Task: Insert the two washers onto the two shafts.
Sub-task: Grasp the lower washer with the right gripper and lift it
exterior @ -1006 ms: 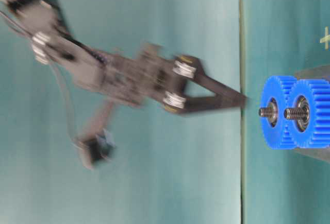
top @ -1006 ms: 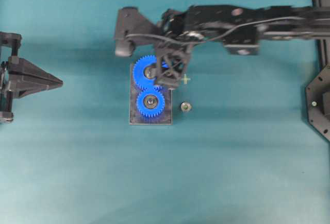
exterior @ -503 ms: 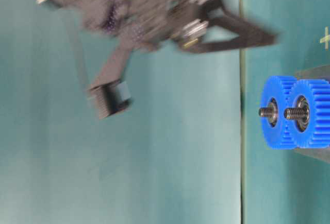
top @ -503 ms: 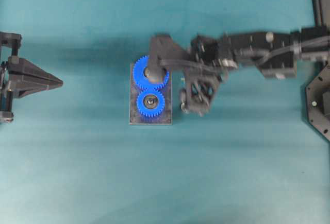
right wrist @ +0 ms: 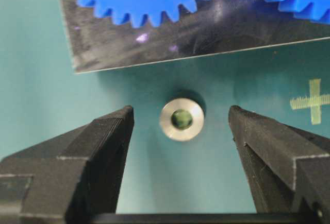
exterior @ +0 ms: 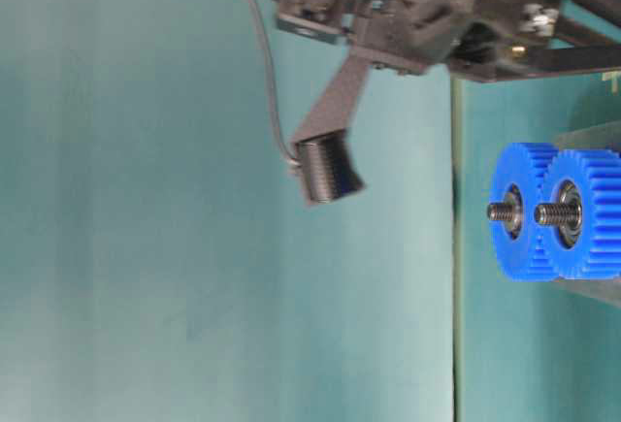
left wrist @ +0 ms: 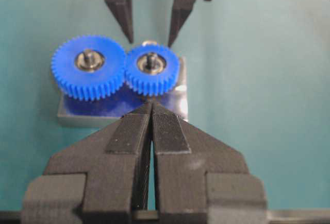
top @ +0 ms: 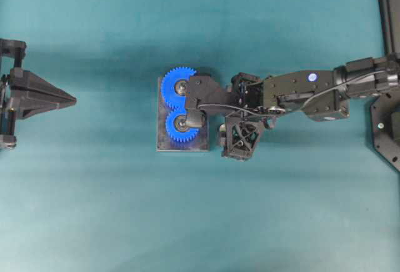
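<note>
Far left in the overhead view: left gripper [top: 74, 100] parked well apart from the parts, pointed right. From its wrist camera, fingers [left wrist: 135, 134] pressed flat together, nothing between them.

Middle of the teal table [top: 94, 209]: dark base plate [top: 161, 146] carrying two blue gears side by side, teeth meshed. Larger gear [top: 175, 87] toward the far edge, smaller gear [top: 178, 128] nearer. In the table-level view, a threaded shaft [exterior: 499, 211] poking up from the larger gear, and a second shaft [exterior: 545, 213] from the smaller one, both bare at the tip. Steel bearings seated in the gear hubs.

Just right of the plate: washer [right wrist: 181, 119], a small silver ring with a dark hole, flat on the table, close beside the plate edge but apart from it. A pale cross mark [right wrist: 311, 102] on the cloth beyond it, toward the far edge.

Over that spot: right gripper [right wrist: 180, 126], reached in from the right and partly covering both gears in the overhead view. Jaws spread wide, one finger [right wrist: 105, 139] left of the washer and the other right of it, gaps on both sides. No contact with the washer visible; nothing held. Height above the table not readable from the wrist view.
</note>
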